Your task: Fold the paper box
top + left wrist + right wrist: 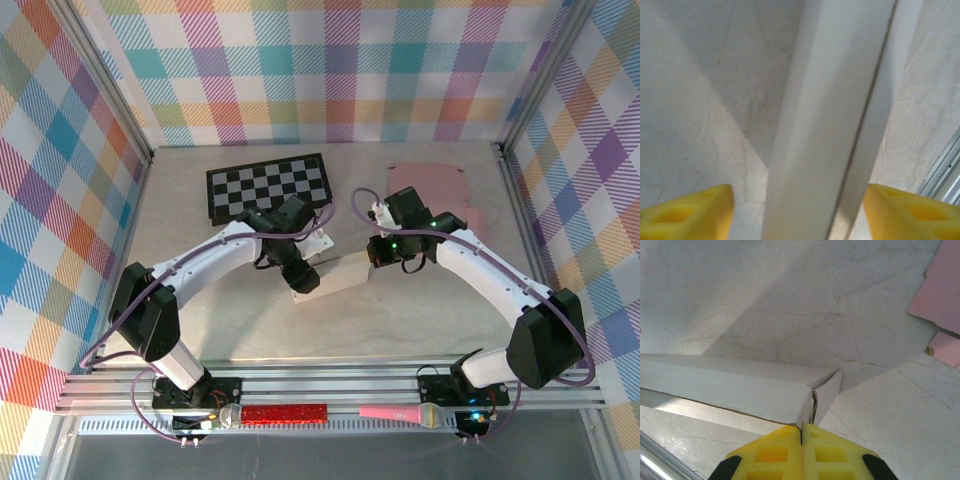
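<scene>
Checkered board (268, 187) lies flat, at the back, just left of centre. Left gripper (303, 278) is open, its yellow fingers (685, 212) spread either side of the white paper box (338, 273), clear of it. Box sits mid-table between the arms. Right gripper (378, 255) is closed tight at the box's right end; whether it pinches paper, I cannot tell. Pink sheet (425, 180) is far right.

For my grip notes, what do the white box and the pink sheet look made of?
The white box looks like thin matte paperboard, with sharp creases and a slim cut edge at the corner. The pink sheet is likely similar card: matte, flat, with notched cut edges.
</scene>
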Action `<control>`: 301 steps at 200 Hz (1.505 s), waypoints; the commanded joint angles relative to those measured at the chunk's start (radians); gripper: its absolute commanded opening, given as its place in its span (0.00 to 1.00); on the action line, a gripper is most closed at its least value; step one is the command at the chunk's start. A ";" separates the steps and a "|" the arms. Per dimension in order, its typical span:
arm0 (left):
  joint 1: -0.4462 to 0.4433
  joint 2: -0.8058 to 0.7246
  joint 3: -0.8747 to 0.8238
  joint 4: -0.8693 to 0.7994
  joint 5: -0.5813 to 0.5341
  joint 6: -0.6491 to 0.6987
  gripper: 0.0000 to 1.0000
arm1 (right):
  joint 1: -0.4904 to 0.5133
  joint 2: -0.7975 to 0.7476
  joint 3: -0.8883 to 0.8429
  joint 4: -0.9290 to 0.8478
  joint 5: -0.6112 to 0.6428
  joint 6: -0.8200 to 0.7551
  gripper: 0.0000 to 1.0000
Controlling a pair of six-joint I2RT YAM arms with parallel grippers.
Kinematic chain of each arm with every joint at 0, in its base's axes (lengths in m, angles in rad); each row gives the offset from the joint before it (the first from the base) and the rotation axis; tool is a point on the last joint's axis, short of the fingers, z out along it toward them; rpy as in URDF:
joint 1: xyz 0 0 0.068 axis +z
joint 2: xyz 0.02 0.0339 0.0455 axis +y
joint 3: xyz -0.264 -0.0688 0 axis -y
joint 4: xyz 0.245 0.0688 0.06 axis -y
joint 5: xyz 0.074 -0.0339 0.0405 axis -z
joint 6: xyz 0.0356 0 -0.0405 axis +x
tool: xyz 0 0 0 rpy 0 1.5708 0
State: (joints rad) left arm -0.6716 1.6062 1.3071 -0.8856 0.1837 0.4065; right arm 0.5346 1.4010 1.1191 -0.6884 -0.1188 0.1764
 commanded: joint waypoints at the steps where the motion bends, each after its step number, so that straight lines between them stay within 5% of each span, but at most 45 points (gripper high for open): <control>1: 0.023 -0.088 -0.034 0.060 0.040 -0.058 0.73 | 0.009 0.024 0.006 -0.028 0.034 0.023 0.00; 76: 0.034 -0.242 -0.084 0.139 0.028 -0.252 0.64 | 0.013 0.044 0.073 -0.073 0.028 0.045 0.00; 113: 0.058 -0.281 -0.076 0.009 -0.116 -0.424 0.35 | 0.013 0.059 0.099 -0.089 0.025 0.044 0.00; 134: 0.072 -0.268 -0.064 -0.075 -0.049 -0.477 0.30 | 0.013 0.065 0.105 -0.093 0.021 0.043 0.00; 301: 0.072 -0.170 -0.022 -0.089 -0.085 -0.463 0.36 | 0.015 0.068 0.081 -0.079 0.008 0.058 0.00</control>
State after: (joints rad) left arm -0.6060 1.4204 1.2545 -0.9668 0.0948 -0.0605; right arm 0.5430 1.4570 1.2007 -0.7559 -0.0978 0.2245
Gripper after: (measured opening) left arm 0.369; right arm 0.046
